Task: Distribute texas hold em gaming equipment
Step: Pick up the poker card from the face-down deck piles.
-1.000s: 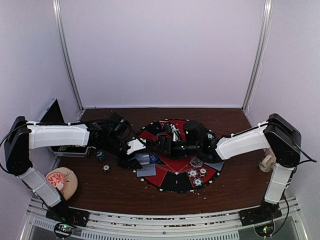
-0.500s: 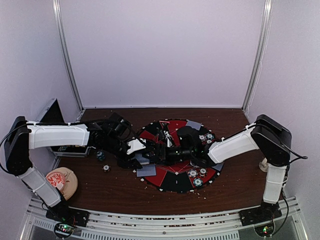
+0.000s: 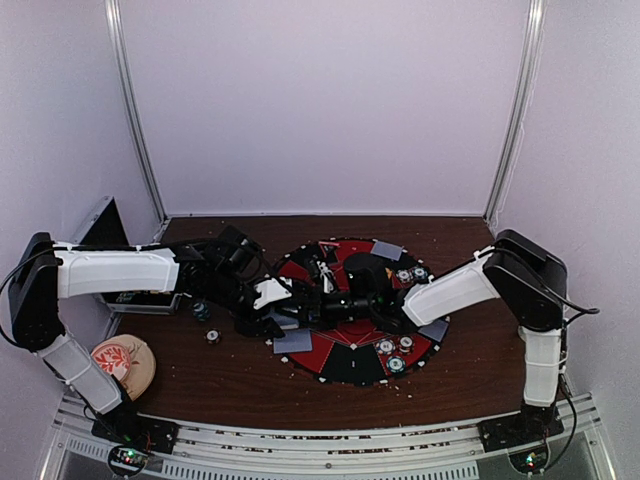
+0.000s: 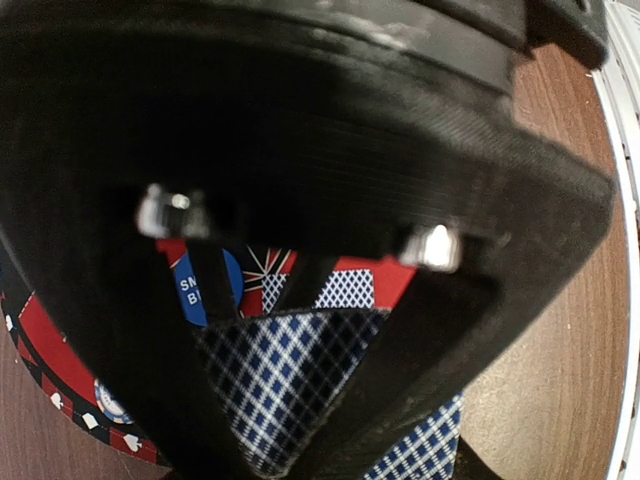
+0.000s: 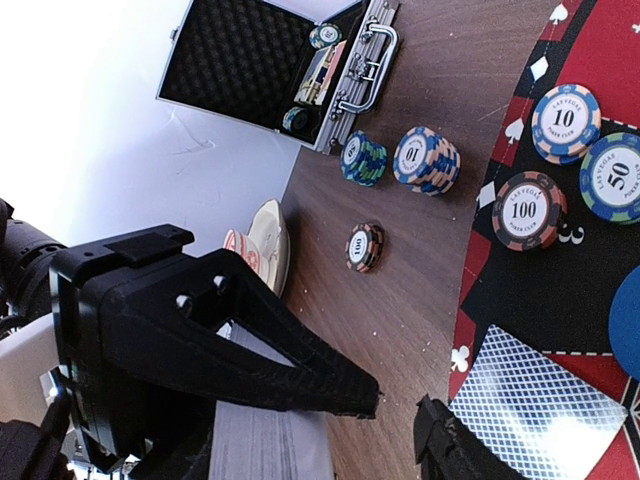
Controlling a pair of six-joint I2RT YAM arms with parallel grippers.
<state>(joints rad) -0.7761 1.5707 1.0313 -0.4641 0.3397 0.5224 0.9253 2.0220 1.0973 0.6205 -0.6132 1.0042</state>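
Observation:
My left gripper (image 3: 262, 316) is over the mat's left edge, shut on a stack of blue-checked playing cards (image 4: 280, 385). In the left wrist view the gripper (image 4: 280, 410) has a finger on each side of the stack. The right gripper (image 3: 300, 303) reaches across the mat and meets the left one. In the right wrist view the right gripper (image 5: 400, 415) is open, and the grey edge of the stack (image 5: 265, 440) lies beside its left finger. Single cards (image 5: 535, 400) (image 3: 293, 342) lie on the mat. Poker chips (image 5: 528, 210) and a blue button disc (image 4: 205, 290) lie there too.
The round red-and-black mat (image 3: 352, 368) fills the table's middle. Chip stacks (image 5: 428, 160) and a lone chip (image 5: 365, 246) stand on the wood left of it. An open metal case (image 3: 112, 232) is at the far left. A patterned plate (image 3: 122, 362) is near the front left.
The right arm has swept left across the mat to the left gripper and its jaws have narrowed. The left arm has stayed still with the cards.

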